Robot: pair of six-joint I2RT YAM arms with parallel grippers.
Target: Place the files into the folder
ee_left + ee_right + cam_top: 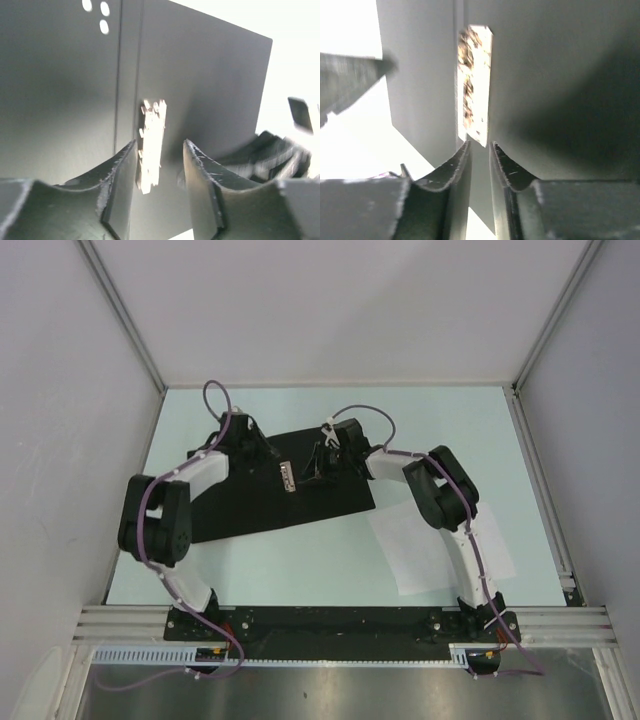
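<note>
The table (330,580) carries the folder (240,505) lying open just left of centre, black inside up. The files (420,550) lie as white sheets on the right, partly under the right arm and close beside the folder's edge, none yet inside.

Both arms reach over the small metal clip (287,476) on the black panel. It looks bright and scuffed in the wrist views. The left gripper (160,145) stands moderately open and holds nothing, with the clip ahead of the gap.

The right gripper (480,144) is almost closed to a thin slit, with the clip's near end at its tips. Whether it pinches the clip I cannot tell, since the close view is blurred.

The step is probably raising the clip. It should be taken squarely by its end while the other arm steadies the panel, so the folder does not slide.
</note>
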